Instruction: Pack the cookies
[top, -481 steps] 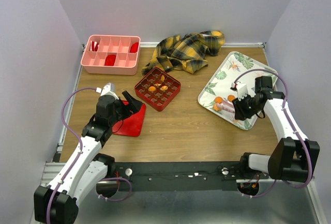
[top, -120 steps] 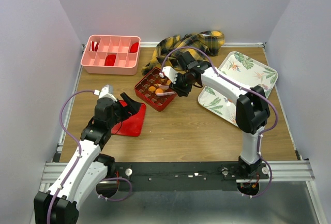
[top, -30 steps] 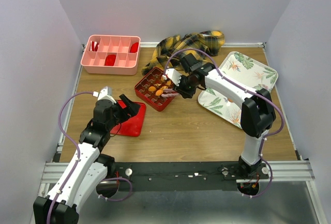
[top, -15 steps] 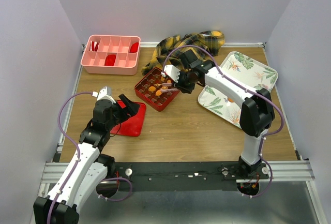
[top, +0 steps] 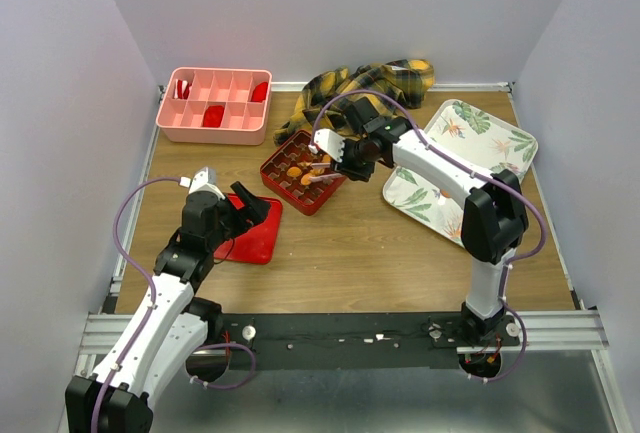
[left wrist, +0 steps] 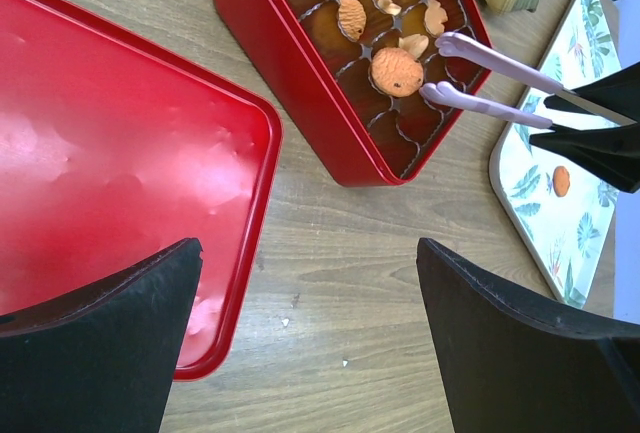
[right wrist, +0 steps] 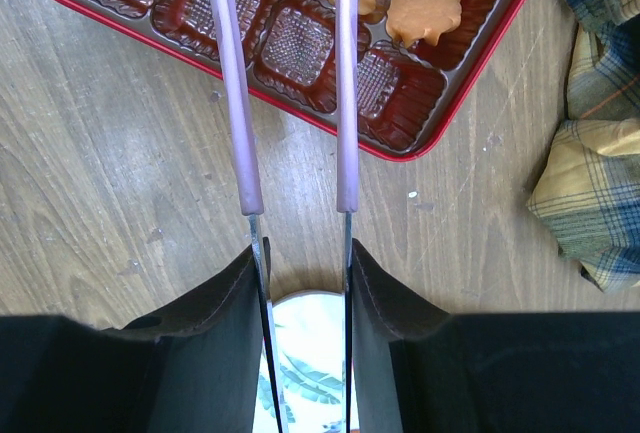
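The red gridded box (top: 305, 171) holds several small orange cookies (left wrist: 352, 18). My right gripper (top: 356, 151) is shut on pink-tipped tongs (top: 320, 165), whose arms pass between its fingers (right wrist: 385, 293). The tongs' (left wrist: 490, 58) tips stand spread on either side of one round cookie (left wrist: 396, 71) that lies in a compartment. In the right wrist view the tongs (right wrist: 235, 103) reach over the box (right wrist: 300, 48), past a cookie (right wrist: 425, 11). One more cookie (left wrist: 561, 181) lies on the leaf-print tray (left wrist: 530, 188). My left gripper (left wrist: 308, 248) is open over the red lid's edge.
The flat red lid (top: 250, 238) lies left of the box. A pink divided organizer (top: 213, 105) stands at the back left. A yellow plaid cloth (top: 365, 93) lies behind the box. The leaf-print tray (top: 470, 153) is on the right.
Sixteen seconds ago the right gripper and tongs were over the leaf tray; they are now at the red box. Over the last second the tongs shifted slightly. The left arm stayed put.
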{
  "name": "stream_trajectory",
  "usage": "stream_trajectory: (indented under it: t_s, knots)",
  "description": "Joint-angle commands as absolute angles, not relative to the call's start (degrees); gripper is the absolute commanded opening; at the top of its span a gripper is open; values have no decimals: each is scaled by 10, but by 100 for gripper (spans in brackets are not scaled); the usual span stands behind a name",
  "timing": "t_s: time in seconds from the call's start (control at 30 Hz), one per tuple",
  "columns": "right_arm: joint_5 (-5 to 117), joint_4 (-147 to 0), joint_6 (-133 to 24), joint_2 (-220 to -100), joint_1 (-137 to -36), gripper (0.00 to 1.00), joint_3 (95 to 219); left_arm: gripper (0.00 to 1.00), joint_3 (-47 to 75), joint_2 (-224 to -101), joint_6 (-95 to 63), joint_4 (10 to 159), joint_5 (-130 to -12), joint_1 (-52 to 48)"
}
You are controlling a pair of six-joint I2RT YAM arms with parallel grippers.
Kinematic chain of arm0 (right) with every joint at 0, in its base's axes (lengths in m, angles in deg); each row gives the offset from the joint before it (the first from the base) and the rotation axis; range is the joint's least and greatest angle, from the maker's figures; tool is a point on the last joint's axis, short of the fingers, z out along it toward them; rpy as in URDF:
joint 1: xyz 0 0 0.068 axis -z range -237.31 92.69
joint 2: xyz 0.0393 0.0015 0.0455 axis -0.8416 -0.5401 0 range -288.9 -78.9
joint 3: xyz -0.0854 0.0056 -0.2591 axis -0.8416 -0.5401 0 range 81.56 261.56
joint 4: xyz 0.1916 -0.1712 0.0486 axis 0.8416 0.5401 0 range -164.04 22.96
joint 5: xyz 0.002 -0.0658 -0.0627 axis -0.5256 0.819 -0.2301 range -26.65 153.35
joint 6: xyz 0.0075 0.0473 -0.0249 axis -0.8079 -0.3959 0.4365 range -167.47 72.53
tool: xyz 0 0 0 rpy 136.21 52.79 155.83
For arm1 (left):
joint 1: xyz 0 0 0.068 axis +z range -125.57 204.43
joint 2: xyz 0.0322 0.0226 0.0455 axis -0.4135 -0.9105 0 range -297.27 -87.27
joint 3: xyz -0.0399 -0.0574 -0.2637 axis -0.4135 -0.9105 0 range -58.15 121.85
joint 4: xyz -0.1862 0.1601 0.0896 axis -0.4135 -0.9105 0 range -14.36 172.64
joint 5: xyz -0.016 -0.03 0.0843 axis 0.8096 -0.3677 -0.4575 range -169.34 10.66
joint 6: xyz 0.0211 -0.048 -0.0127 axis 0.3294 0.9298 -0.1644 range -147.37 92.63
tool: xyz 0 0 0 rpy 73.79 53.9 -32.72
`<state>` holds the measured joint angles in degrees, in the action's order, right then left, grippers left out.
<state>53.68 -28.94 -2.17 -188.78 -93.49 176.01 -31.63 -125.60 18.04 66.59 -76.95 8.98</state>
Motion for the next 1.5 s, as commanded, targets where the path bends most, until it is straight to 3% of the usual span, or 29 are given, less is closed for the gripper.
stream_trajectory:
  t_s: [0.0,0.7,1.47]
  knots:
    - [544,-290,-3,-1897,-947,43,1768,99,-312,-1256,173,667,-778,94]
    - [557,-291,16,-1919,-952,43,1789,99,-316,-1254,175,667,-779,95]
    - [542,-278,10,-1919,-958,28,1794,99,-319,-1250,175,666,-779,96]
